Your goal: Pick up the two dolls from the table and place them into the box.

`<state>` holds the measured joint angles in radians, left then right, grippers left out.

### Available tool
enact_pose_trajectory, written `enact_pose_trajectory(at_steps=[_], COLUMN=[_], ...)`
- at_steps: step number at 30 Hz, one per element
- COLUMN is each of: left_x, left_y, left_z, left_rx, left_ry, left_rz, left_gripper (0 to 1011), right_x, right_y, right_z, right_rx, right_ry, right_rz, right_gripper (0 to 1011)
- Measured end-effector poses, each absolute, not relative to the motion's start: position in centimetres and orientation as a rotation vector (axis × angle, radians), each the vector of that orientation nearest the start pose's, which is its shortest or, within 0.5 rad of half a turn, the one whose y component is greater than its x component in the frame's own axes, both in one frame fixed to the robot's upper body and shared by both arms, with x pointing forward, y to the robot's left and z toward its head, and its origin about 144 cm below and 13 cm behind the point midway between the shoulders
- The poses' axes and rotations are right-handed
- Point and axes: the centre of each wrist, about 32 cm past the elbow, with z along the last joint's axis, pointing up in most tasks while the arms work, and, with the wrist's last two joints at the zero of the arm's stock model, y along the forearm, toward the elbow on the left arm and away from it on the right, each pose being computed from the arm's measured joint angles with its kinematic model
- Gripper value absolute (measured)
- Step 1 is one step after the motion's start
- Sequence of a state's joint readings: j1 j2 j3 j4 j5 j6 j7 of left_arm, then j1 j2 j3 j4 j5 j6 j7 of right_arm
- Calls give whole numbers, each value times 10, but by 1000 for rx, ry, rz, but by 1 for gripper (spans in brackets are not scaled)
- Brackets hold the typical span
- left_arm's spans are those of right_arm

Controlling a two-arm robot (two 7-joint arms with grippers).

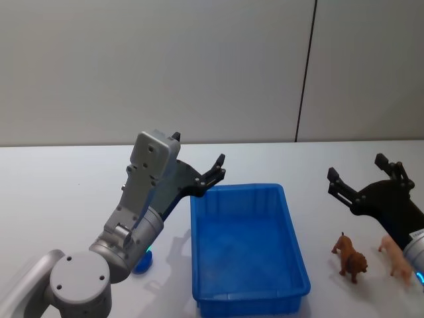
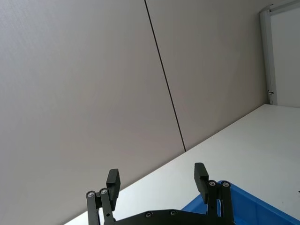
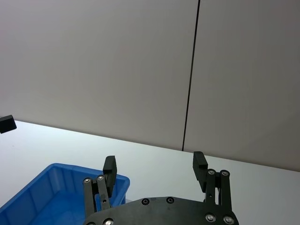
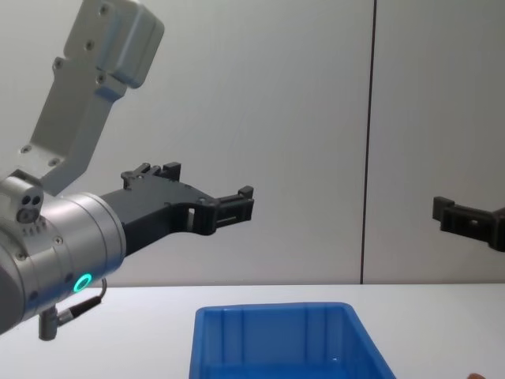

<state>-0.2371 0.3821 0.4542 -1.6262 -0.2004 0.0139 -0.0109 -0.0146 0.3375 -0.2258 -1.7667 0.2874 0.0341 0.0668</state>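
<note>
Both dolls stand on the table (image 1: 66,192) right of the box (image 1: 248,301), level with its near half. The brown doll (image 1: 349,257) is closer to the box. The peach doll (image 1: 397,257) is farther out, partly cut off by the right arm. A small blue object (image 1: 142,264) lies left of the box, under the left arm. The right gripper (image 1: 356,167) hovers right of the box, beyond the dolls, fingers spread, holding nothing. The left gripper (image 1: 199,151) hovers by the box's far-left corner, fingers spread, holding nothing.
</note>
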Motion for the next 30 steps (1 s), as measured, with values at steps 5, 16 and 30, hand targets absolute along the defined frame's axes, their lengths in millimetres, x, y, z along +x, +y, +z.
enact_pose_trajectory(at_steps=[5, 16, 30], left_x=[492, 492, 492], left_y=[198, 198, 198], left_z=[1204, 1204, 1204], left_rx=[61, 61, 61], left_ry=[-268, -268, -268], left_rz=[1124, 1124, 1124], left_gripper=[1001, 1001, 1001], right_x=[443, 443, 447], right_y=[-237, -237, -249], right_z=[1189, 1189, 1186], right_rx=[26, 26, 3], right_ry=[-75, -75, -76], right_rz=[-1230, -1230, -1206], right_gripper=[1001, 1001, 1001])
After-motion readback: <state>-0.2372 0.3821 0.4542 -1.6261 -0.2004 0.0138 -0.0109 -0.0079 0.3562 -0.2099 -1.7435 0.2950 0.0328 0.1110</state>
